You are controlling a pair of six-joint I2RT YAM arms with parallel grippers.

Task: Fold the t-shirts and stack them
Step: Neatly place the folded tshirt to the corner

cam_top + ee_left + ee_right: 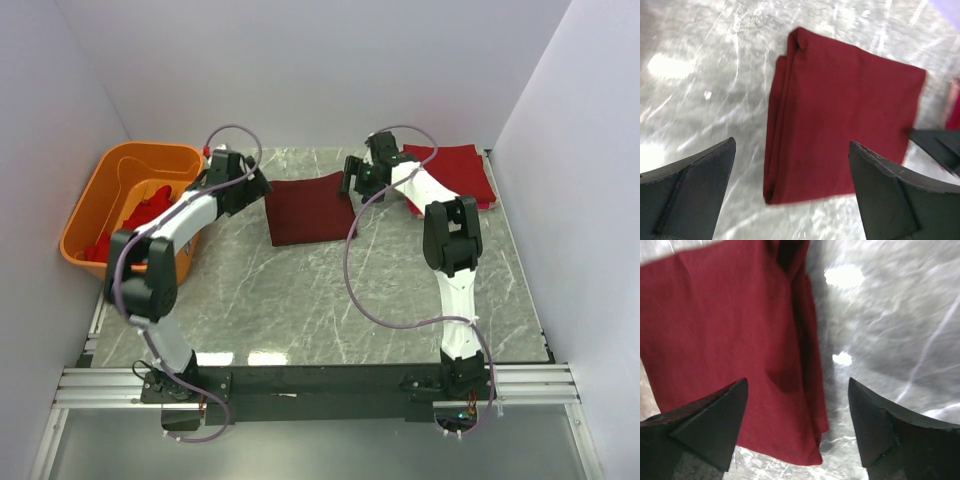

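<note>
Maroon t-shirt (308,210), folded, at desk (300,300) far edge; both jaws open, empty. Fold judged done; next: lift onto red stack (465,170), far-right corner.

A folded dark maroon t-shirt (308,210) lies flat on the grey marbled table (300,300), towards its far side and between my two arms. My left tool (256,186) sits at the shirt's left edge, near its far corner. My right tool (352,178) sits at the shirt's far right corner. From up here I can't make out how wide either one's jaws stand. Beyond my right arm, at the far right corner of the table, a stack of brighter red t-shirts (460,172) lies folded. On the left stands an orange tub (95,205) with crumpled red shirts (135,215) inside it.
</note>
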